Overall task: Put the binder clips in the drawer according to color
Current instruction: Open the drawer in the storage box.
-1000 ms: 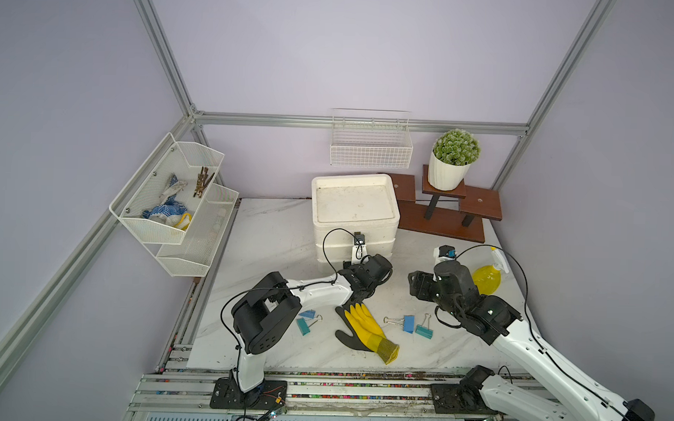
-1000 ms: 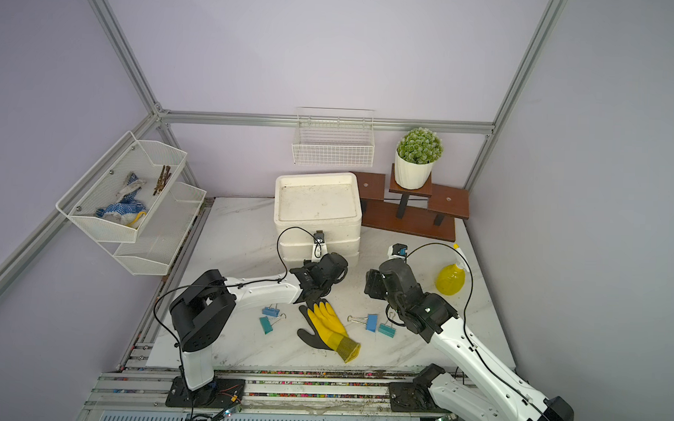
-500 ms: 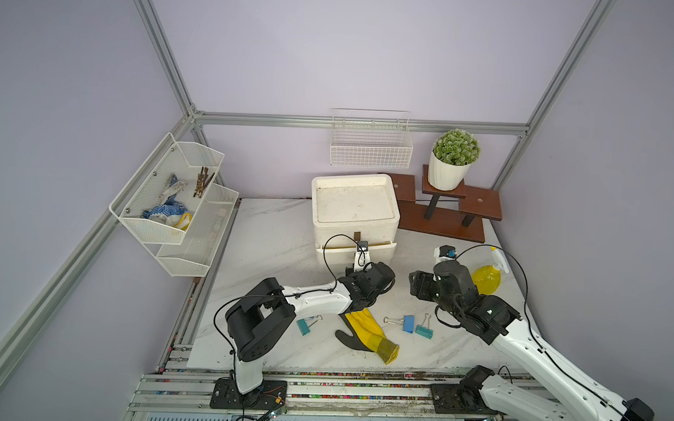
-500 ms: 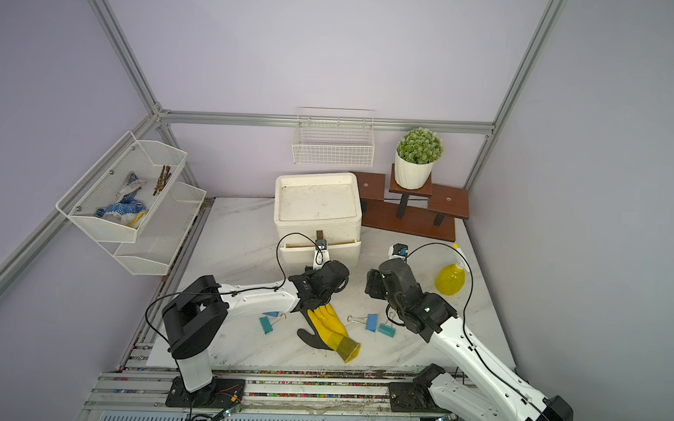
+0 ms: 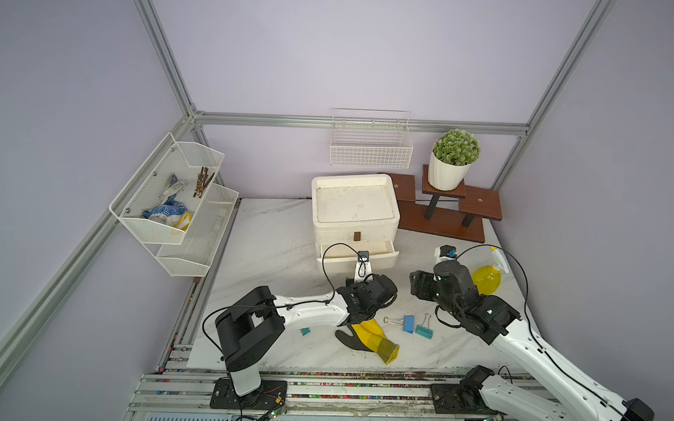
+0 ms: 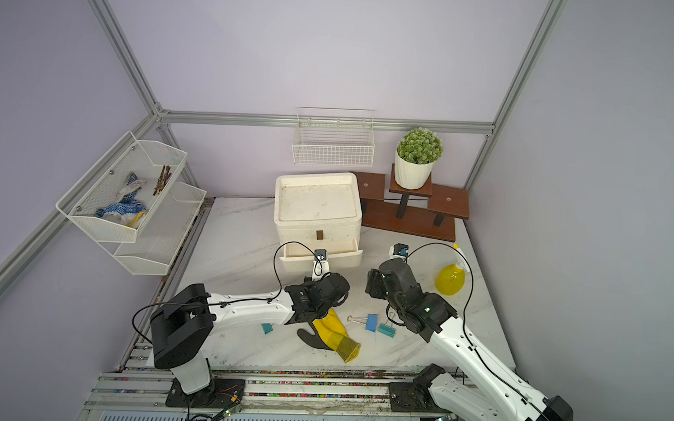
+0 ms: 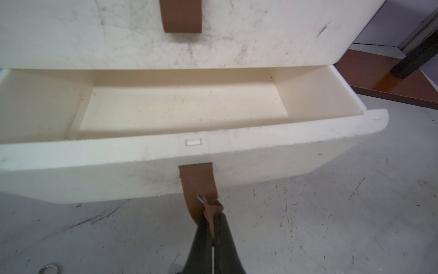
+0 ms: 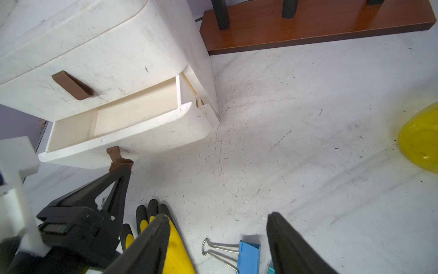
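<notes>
Left end effector (image 7: 211, 227) is clamping the drawer (image 7: 94, 170) handle (image 7: 198, 180). Right end effector (image 8: 218, 215) is hovering, jaws apart, near the blue clip (image 8: 248, 255), which is likely light and stiff; grip its body.

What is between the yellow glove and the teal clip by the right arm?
A blue binder clip lies between the yellow glove and that teal clip, seen in both top views.

Looks past parted right gripper (image 8: 218, 215) at blue binder clip (image 8: 248, 255), yellow glove (image 8: 180, 251), and left gripper (image 8: 122, 169) pinching brown handle (image 8: 114, 153) of pulled-out drawer (image 8: 142, 140).
</notes>
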Motion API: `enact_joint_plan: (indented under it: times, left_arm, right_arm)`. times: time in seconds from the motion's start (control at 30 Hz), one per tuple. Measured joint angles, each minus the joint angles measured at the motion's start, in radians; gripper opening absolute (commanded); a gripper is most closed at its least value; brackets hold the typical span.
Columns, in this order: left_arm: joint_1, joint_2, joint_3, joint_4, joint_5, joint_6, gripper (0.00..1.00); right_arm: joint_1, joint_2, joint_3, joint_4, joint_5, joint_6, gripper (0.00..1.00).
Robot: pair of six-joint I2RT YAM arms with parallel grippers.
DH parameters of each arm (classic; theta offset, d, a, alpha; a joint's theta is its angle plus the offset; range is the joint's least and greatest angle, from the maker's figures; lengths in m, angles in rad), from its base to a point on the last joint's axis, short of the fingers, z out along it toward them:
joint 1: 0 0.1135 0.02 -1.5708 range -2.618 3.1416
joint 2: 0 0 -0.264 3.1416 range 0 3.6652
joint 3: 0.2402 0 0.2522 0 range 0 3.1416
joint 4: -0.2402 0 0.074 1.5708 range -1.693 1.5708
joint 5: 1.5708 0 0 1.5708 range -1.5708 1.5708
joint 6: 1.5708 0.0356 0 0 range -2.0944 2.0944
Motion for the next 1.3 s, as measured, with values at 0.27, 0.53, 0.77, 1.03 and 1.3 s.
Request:
enact_joint_plan:
  times: [0.27, 0.53, 0.77, 1.03, 1.3]
  left_arm:
    - [-0.039, -0.049, -0.043, -0.037, 0.006, -0.051, 0.0]
    - [-0.063, -0.056, -0.046, -0.058, 0.006, -0.096, 0.0]
    - [-0.087, -0.097, -0.061, -0.1, 0.02, -0.152, 0.0]
    - [-0.124, -0.119, -0.082, -0.137, 0.03, -0.205, 0.0]
    - [-0.134, -0.137, -0.089, -0.167, 0.026, -0.246, 0.0]
  right_arm:
    - [-0.006, 0.0, 0.0, -0.008, 0.007, 0.011, 0.71]
    - [-0.007, 0.0, 0.0, -0.019, 0.014, 0.02, 0.71]
    - [-0.012, 0.001, 0.0, -0.024, 0.016, 0.034, 0.71]
    - [-0.013, 0.007, 0.0, -0.041, 0.015, 0.056, 0.72]
    - [-0.013, 0.007, -0.002, -0.057, 0.015, 0.064, 0.72]
